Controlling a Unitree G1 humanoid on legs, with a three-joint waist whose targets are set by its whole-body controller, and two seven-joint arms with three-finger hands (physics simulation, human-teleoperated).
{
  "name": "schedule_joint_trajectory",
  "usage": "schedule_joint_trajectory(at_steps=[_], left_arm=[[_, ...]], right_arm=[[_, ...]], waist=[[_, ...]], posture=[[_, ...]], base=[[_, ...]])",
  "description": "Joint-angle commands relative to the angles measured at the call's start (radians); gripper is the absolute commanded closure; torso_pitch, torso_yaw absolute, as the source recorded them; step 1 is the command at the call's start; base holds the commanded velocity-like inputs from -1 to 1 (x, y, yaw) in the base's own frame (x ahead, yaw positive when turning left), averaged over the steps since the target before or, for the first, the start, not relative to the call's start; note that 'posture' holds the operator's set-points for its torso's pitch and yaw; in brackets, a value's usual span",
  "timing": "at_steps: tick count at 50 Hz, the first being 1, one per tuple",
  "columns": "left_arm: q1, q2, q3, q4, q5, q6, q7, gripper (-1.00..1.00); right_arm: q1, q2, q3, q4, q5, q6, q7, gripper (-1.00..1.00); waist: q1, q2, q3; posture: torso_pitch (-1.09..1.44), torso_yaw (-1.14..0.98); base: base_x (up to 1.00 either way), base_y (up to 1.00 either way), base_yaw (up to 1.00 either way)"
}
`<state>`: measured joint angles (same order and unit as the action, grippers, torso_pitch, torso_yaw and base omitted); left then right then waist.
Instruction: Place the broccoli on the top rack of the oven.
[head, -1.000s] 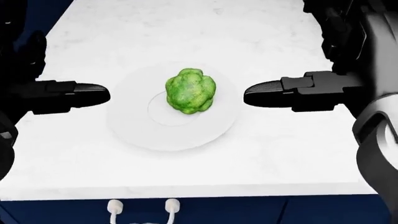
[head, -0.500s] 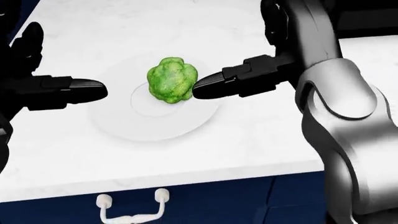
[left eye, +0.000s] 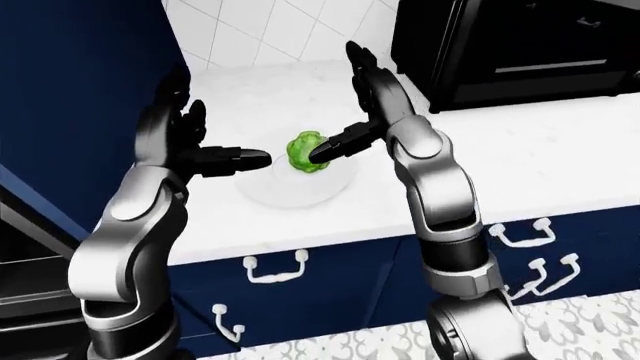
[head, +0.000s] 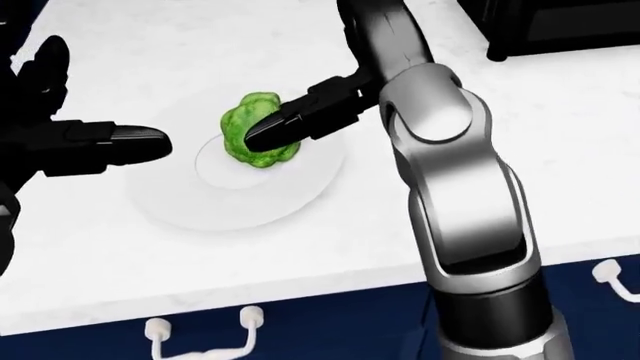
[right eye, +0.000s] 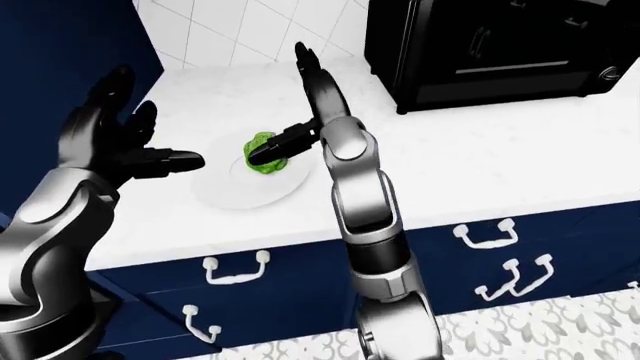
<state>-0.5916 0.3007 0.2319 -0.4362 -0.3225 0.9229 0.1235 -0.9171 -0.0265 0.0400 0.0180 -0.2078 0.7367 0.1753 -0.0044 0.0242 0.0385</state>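
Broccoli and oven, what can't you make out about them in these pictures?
- Broccoli: in the head view the right hand covers its right side, so whether the fingers press it is unclear.
- Oven: cut off by the right-eye view's top and right edges; the dark door hides any rack.
- Plate: its back right part is hidden under the broccoli.
- Left hand: partly cut off by the head view's left edge.

White marble counter (head: 560, 150), white plate (head: 190, 202) on it, black oven (right eye: 500, 45) at its right

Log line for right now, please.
phase: reaching | right hand: open, finger against broccoli | left hand: open, apart | broccoli on plate | oven: shut
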Motion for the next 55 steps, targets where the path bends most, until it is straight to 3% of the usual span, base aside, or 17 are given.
schedule_joint_trajectory(at_steps=[1, 4, 11, 17, 22, 36, 55], left_arm=[[-0.027, 0.01, 0.01, -0.029, 0.005, -0.035, -0.001, -1.0], [-0.031, 0.01, 0.013, -0.036, 0.003, -0.024, 0.001, -1.0], [-0.028, 0.011, 0.016, -0.043, 0.0, -0.022, 0.002, -1.0], [-0.031, 0.015, 0.019, -0.045, -0.007, -0.018, 0.006, -1.0], [-0.033, 0.018, 0.022, -0.045, -0.011, -0.016, 0.007, -1.0], [-0.029, 0.017, 0.017, -0.042, -0.01, -0.022, 0.007, -1.0], [-0.034, 0.018, 0.017, -0.036, -0.012, -0.024, 0.008, -1.0]], right_arm=[[-0.032, 0.003, -0.001, -0.031, -0.023, -0.045, 0.003, -1.0], [-0.022, 0.017, 0.008, -0.034, -0.041, -0.042, 0.018, -0.89], [0.004, 0.045, 0.027, -0.027, -0.089, -0.055, 0.049, -0.87], [0.012, 0.067, 0.039, -0.019, -0.126, -0.059, 0.076, -0.59], [0.015, 0.08, 0.044, -0.006, -0.146, -0.069, 0.083, -0.67], [-0.001, 0.095, 0.047, 0.081, -0.194, -0.122, 0.085, -0.65], [-0.061, 0.11, 0.026, 0.296, -0.167, -0.234, 0.021, -0.62]], waist=[[0.0, 0.004, -0.03], [-0.001, 0.004, -0.03], [-0.003, 0.004, -0.03], [-0.004, 0.006, -0.029], [-0.005, 0.009, -0.029], [-0.006, 0.011, -0.029], [-0.006, 0.015, -0.032]], posture=[[0.0, 0.0], [0.0, 0.0], [0.0, 0.0], [0.0, 0.0], [0.0, 0.0], [0.0, 0.0], [0.0, 0.0]], base=[[0.0, 0.0, 0.0], [0.0, 0.0, 0.0], [0.0, 0.0, 0.0], [0.0, 0.0, 0.0], [0.0, 0.0, 0.0], [0.0, 0.0, 0.0], [0.0, 0.0, 0.0]])
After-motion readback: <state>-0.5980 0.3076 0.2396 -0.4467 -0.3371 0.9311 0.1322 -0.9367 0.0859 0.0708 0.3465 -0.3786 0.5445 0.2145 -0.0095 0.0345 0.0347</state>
